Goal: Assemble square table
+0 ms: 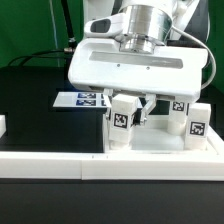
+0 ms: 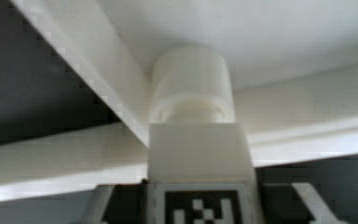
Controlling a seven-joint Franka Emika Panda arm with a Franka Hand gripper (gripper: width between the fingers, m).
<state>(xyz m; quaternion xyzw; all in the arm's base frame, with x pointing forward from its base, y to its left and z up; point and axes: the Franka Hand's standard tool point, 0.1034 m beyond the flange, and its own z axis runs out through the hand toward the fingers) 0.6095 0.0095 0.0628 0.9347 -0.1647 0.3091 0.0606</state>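
Note:
The square table's white slab (image 1: 165,142) lies flat behind the border wall. Three white legs with black-and-white tags show above it: one at the exterior view's left (image 1: 122,120) and two at its right (image 1: 178,113) (image 1: 196,121). My gripper (image 1: 138,104) hangs under its broad white hand over the slab, holding the left leg. In the wrist view my gripper (image 2: 202,206) is shut on a leg (image 2: 197,110). Its tag sits between my fingers (image 2: 101,203) and its round end points at white surfaces beyond. How that round end meets the slab is hidden.
The marker board (image 1: 80,99) lies on the black table behind the slab at the exterior view's left. A long low white border wall (image 1: 60,165) runs along the front. A small white piece (image 1: 2,125) sits at the left edge.

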